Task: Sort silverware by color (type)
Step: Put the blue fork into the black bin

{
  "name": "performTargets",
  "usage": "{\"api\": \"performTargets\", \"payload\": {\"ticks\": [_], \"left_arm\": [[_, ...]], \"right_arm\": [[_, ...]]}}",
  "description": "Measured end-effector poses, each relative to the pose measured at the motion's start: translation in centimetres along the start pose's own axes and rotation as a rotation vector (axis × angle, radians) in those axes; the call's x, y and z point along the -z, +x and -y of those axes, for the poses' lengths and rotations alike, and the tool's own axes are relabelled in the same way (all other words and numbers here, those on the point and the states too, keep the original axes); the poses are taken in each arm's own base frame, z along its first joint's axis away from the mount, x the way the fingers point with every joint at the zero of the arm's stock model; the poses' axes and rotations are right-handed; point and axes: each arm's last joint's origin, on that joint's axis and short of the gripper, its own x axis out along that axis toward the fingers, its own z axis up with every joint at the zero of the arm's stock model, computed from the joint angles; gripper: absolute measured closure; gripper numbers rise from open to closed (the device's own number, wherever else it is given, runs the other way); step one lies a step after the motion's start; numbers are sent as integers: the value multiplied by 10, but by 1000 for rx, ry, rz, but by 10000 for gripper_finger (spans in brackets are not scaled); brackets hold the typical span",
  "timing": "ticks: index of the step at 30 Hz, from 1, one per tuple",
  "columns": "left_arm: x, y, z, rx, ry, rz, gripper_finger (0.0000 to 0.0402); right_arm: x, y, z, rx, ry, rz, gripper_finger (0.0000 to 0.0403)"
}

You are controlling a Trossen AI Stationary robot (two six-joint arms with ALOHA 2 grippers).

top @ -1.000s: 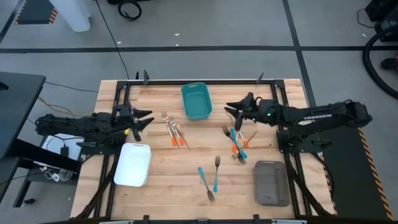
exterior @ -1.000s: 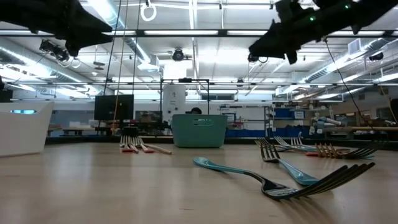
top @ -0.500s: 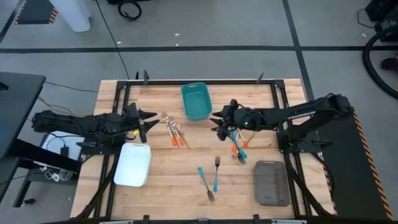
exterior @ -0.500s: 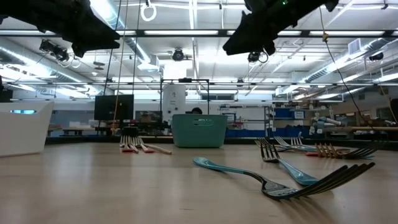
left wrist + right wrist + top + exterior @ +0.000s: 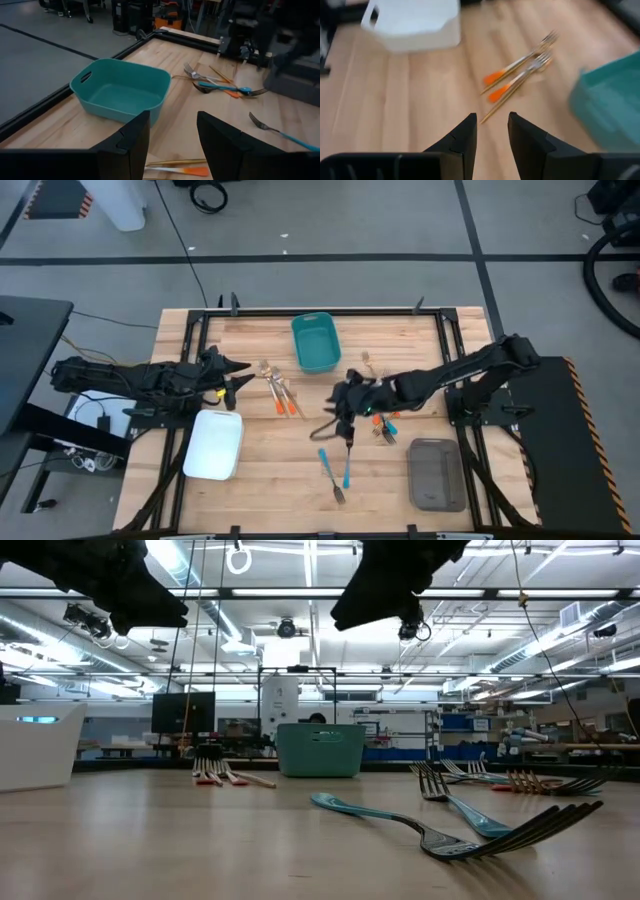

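The silverware lies in three groups on the wooden table [image 5: 260,480]: orange-handled and gold pieces [image 5: 281,391] left of centre, a blue and orange pile [image 5: 385,420] at the right, and two blue-handled forks [image 5: 340,465] near the front. My right gripper [image 5: 328,423] hangs open above the table's middle, over bare wood, with the orange-handled forks [image 5: 520,70] ahead of it. My left gripper [image 5: 240,374] stands open at the left side, raised, and faces the teal bin [image 5: 120,90]. Neither holds anything.
The teal bin [image 5: 315,343] stands at the far middle. A white tray [image 5: 213,445] sits at the near left and a grey tray [image 5: 435,473] at the near right. A black frame [image 5: 320,311] runs along the table's edges.
My right gripper has swung from above the right pile toward the table's left and near side, out over the middle, and has tipped further downward. Its fingers stay apart. No silverware has moved.
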Motion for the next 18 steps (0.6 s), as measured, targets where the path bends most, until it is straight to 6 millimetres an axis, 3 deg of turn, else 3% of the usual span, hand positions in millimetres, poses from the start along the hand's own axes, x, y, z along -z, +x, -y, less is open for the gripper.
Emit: {"api": "performTargets", "payload": {"ticks": [7, 18], "left_arm": [[0, 0, 0, 0, -6, 0, 230], [0, 0, 0, -4, 50, 2, 230]], "right_arm": [[8, 19, -29, -68, -186, -173, 285], [24, 34, -56, -211, -393, -322, 283]]}}
